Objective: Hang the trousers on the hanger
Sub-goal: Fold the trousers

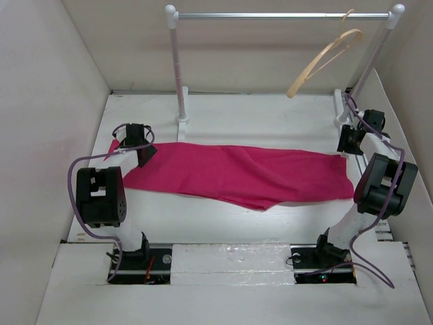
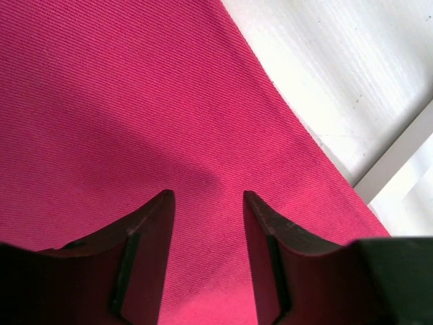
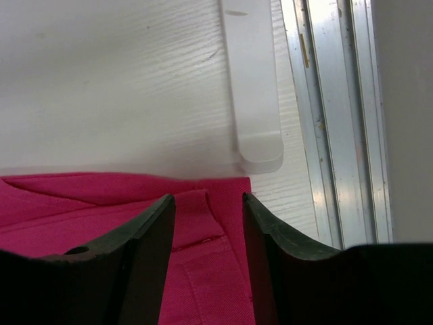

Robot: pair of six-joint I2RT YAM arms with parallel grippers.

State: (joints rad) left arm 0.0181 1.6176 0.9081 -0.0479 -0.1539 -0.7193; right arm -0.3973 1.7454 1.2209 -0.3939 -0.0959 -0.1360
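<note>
The magenta-pink trousers [image 1: 237,175] lie flat across the table, stretched left to right. The pale wooden hanger [image 1: 323,62] hangs tilted on the rail at the back right. My left gripper [image 1: 139,143] is open, low over the trousers' left end; the left wrist view shows pink cloth [image 2: 135,101] between and under its fingers. My right gripper [image 1: 352,139] is open over the trousers' right end; the right wrist view shows the waistband corner with a belt loop [image 3: 196,213] between its fingers. The waist button is hidden.
A white-and-silver clothes rail [image 1: 284,15] stands at the back, one post [image 1: 179,74] left of centre, the other at the far right. Its white foot [image 3: 257,88] and a metal track [image 3: 331,115] lie just beyond the right gripper. Walls enclose the table.
</note>
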